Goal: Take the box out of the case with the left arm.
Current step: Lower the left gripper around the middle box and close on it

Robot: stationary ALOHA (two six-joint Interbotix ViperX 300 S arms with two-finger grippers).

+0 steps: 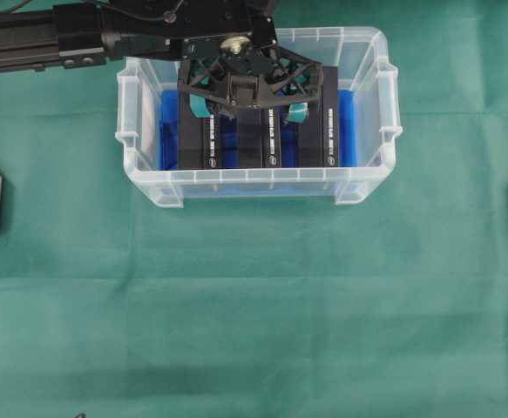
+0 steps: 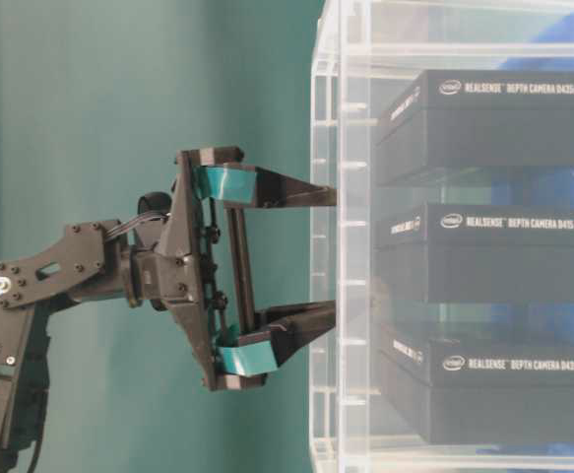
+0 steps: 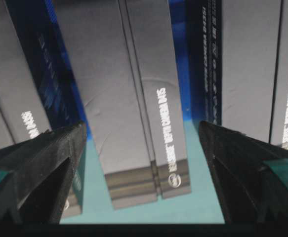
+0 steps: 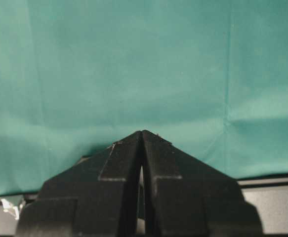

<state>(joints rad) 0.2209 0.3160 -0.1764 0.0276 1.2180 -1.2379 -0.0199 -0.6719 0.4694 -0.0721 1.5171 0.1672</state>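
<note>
The left gripper (image 1: pixel 247 110) hangs wide open over the middle RealSense camera box (image 3: pixel 134 98), which stands in the clear case (image 1: pixel 371 170) between two others. The gaps are narrow, so a finger could land on a neighbour box and jam.

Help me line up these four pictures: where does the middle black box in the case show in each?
Overhead: middle black box, centre of the case, under the left pincer.
Table-level: middle of the stack.
Left wrist: centre, between the fingers.
Right wrist: not in it.
Shared landmark: white RealSense lettering.
</note>
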